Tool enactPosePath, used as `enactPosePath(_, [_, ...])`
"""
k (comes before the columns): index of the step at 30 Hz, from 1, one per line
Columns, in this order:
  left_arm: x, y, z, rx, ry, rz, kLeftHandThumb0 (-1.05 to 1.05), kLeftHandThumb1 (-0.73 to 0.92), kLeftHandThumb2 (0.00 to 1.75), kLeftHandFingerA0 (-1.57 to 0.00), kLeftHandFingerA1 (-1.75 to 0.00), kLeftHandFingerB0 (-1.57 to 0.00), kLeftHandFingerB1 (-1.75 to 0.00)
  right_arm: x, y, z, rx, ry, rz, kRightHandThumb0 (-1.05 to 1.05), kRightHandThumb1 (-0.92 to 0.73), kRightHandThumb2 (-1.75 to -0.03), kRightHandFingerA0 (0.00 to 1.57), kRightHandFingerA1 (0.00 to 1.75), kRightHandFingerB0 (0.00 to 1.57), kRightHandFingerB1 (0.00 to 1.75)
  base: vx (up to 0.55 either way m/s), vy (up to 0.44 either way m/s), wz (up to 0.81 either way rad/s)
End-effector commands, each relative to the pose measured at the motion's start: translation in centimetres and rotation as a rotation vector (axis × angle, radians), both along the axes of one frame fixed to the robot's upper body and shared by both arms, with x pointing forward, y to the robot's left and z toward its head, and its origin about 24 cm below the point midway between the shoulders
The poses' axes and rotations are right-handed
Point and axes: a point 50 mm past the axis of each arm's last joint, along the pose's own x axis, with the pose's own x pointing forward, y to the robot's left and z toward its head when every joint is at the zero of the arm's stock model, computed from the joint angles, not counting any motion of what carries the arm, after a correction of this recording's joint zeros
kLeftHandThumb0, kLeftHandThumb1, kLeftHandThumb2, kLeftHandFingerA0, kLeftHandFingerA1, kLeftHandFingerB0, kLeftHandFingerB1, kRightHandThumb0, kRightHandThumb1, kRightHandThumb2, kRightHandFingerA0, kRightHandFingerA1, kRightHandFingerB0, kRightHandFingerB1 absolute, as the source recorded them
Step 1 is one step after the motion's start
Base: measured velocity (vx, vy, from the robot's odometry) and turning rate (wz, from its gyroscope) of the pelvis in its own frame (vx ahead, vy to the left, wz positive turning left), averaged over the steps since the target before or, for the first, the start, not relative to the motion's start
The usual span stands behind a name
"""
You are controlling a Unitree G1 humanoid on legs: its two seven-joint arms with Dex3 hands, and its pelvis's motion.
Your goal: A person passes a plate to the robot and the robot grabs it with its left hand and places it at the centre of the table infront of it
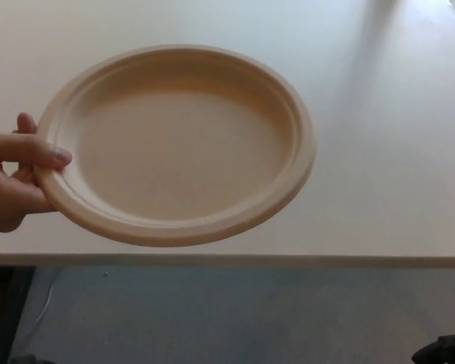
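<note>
A round beige paper plate (178, 144) is held up above the near part of the pale table (379, 152), tilted slightly toward me. A person's hand (11, 178) comes in from the left edge and pinches the plate's left rim, thumb on top. A small black part of my right hand (444, 350) shows at the bottom right corner, well below and to the right of the plate and touching nothing. A tiny black part of my left hand shows at the bottom edge, near the left corner.
The table's front edge (227, 260) runs across the lower part of the view, with grey floor (235, 318) below it. A dark shape (0, 311) stands at the bottom left under the table edge.
</note>
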Motion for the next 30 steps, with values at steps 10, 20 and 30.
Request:
enactPosePath(10, [-4.1,-4.1,2.8,-0.127,-0.403,-0.238,-0.77,0.52,0.82,-0.24,-0.43,-0.10,-0.40,-2.7,-0.7,-1.3,-0.014,0.073,0.044,-0.61,-0.68,-0.61,0.76,0.66,0.51,0.52,0.00,0.000,0.00])
enactPosePath(20, [-6.5,-10.6,13.5,-0.320,-1.074,-0.469,-0.68,0.50,0.79,-0.31,-0.43,-0.18,-0.40,-3.1,-0.7,-1.6,-0.013,0.092,0.029,-0.61,-0.68,-0.60,0.79,0.68,0.53,0.52,0.00,0.000,0.00])
enactPosePath(30, [-8.0,-13.0,21.1,-0.422,-1.425,-0.610,-0.60,0.54,0.57,-0.35,-0.32,-0.27,-0.32,-2.8,-0.8,-1.5,-0.027,0.086,0.039,-0.61,-0.68,-0.60,0.76,0.64,0.54,0.52,0.00,0.000,0.00])
